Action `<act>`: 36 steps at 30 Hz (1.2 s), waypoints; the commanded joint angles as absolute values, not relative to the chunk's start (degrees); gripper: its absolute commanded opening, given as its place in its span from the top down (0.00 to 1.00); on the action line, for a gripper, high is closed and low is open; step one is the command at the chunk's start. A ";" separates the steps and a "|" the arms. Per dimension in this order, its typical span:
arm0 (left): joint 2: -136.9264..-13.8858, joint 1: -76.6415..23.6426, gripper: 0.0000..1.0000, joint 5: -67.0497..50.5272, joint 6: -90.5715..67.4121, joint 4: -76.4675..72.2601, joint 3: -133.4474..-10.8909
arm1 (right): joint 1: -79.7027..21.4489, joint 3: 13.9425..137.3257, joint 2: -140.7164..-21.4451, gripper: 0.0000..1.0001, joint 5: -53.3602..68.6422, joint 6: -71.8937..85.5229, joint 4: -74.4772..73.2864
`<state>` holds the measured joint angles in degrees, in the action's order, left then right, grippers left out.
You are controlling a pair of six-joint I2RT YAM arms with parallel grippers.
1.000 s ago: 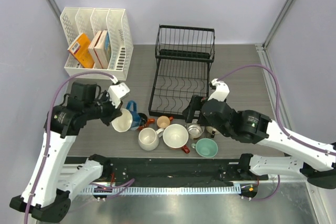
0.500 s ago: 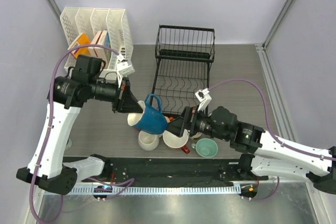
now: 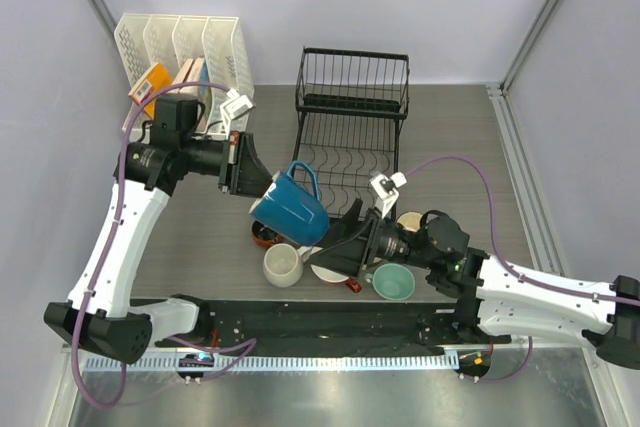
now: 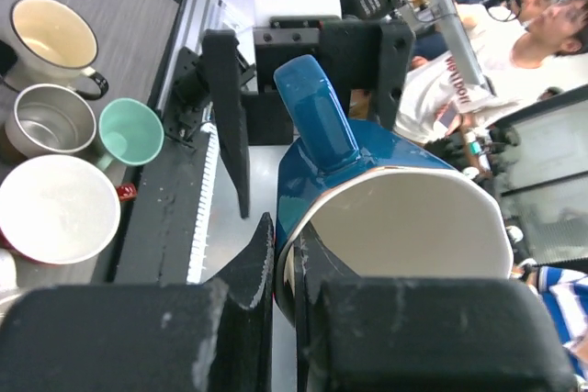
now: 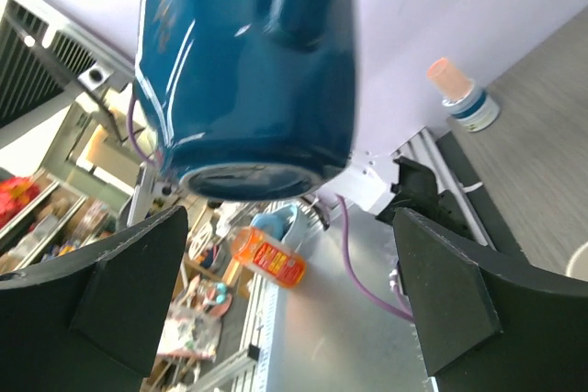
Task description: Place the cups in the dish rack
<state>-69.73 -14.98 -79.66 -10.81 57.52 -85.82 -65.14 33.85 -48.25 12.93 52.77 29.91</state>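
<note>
My left gripper (image 3: pixel 260 190) is shut on the rim of a blue mug (image 3: pixel 292 204), which hangs tilted in the air in front of the black wire dish rack (image 3: pixel 350 137). In the left wrist view the mug's wall (image 4: pixel 367 162) is pinched between the fingers of that gripper (image 4: pixel 287 250). My right gripper (image 3: pixel 336 240) stands open just below and right of the mug, empty. From the right wrist the blue mug (image 5: pixel 248 71) fills the top, above the gap between that gripper's (image 5: pixel 289 291) fingers. On the table stand a cream mug (image 3: pixel 283 265), a teal mug (image 3: pixel 393 282) and an orange-red mug with a dark inside (image 4: pixel 53 32).
A white slotted organizer (image 3: pixel 180 72) holding boxes stands at the back left. A steel mug (image 4: pixel 48 119) and a red mug with a white inside (image 4: pixel 57 208) sit among the cups near the front edge, under my right arm.
The left arm has lifted the blue mug off the table and carried it right toward the rack. The right arm has swung in low beneath it and its jaws have spread a little wider.
</note>
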 commanded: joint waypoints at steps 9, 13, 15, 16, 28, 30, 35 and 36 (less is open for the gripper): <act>-64.51 -10.72 1.00 -89.03 -43.15 21.18 -72.87 | -65.39 33.40 -46.93 0.00 17.14 49.66 37.80; -63.99 -10.81 1.00 -89.47 -43.24 21.71 -71.02 | -65.39 35.85 -48.07 0.00 16.35 46.94 32.01; -63.64 -10.90 1.00 -89.56 -43.24 22.15 -70.40 | -65.39 36.12 -48.60 0.00 15.65 46.06 31.55; -63.46 -10.90 1.00 -89.56 -43.33 22.24 -70.14 | -65.39 36.30 -48.86 0.00 15.56 45.88 31.55; -62.75 -11.60 1.00 -88.95 -42.28 23.03 -65.74 | -65.39 41.91 -51.68 0.00 13.80 39.82 26.46; -62.84 -11.86 1.00 -88.95 -42.10 23.03 -65.22 | -65.39 43.15 -52.03 0.00 13.54 38.76 25.32; -63.02 -13.01 1.00 -88.86 -42.10 22.94 -65.30 | -65.30 46.23 -53.35 0.00 13.27 36.65 23.47; -63.02 -13.09 1.00 -88.86 -42.19 23.03 -65.39 | -65.30 46.49 -53.70 0.00 13.36 36.48 23.38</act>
<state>-64.12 -12.40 -82.78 -40.38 25.06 -64.45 -65.14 42.17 -53.10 14.00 39.68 21.71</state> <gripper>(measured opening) 0.058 0.996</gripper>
